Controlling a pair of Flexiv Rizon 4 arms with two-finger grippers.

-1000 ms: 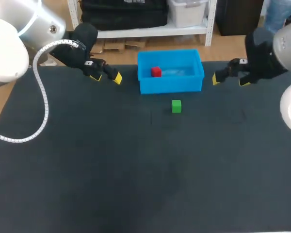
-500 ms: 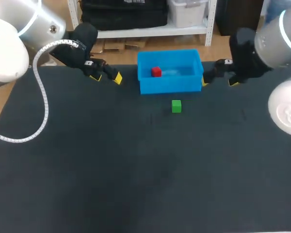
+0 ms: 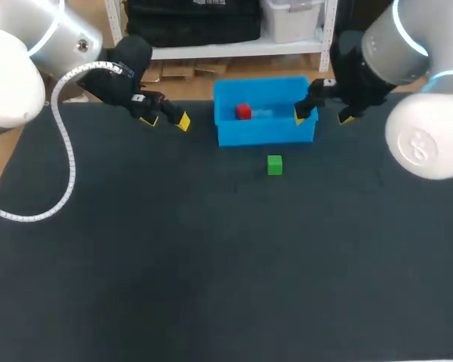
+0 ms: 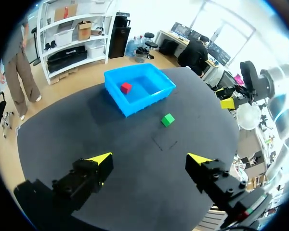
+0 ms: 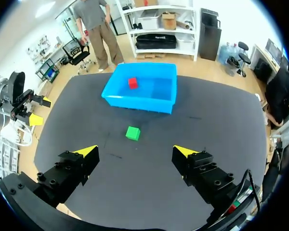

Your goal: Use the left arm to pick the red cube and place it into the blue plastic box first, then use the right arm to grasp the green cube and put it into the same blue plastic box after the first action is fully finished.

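red cube (image 3: 244, 111) inside blue box (image 3: 266, 134), green cube (image 3: 275, 164) beside it.

Just beyond green cube (image 3: 275, 164), blue box (image 3: 264, 135)

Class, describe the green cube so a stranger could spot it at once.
On the dark table, find the blue plastic box near the far edge. The green cube sits on the tabletop just in front of it. The red cube, the only other one, lies inside the box.
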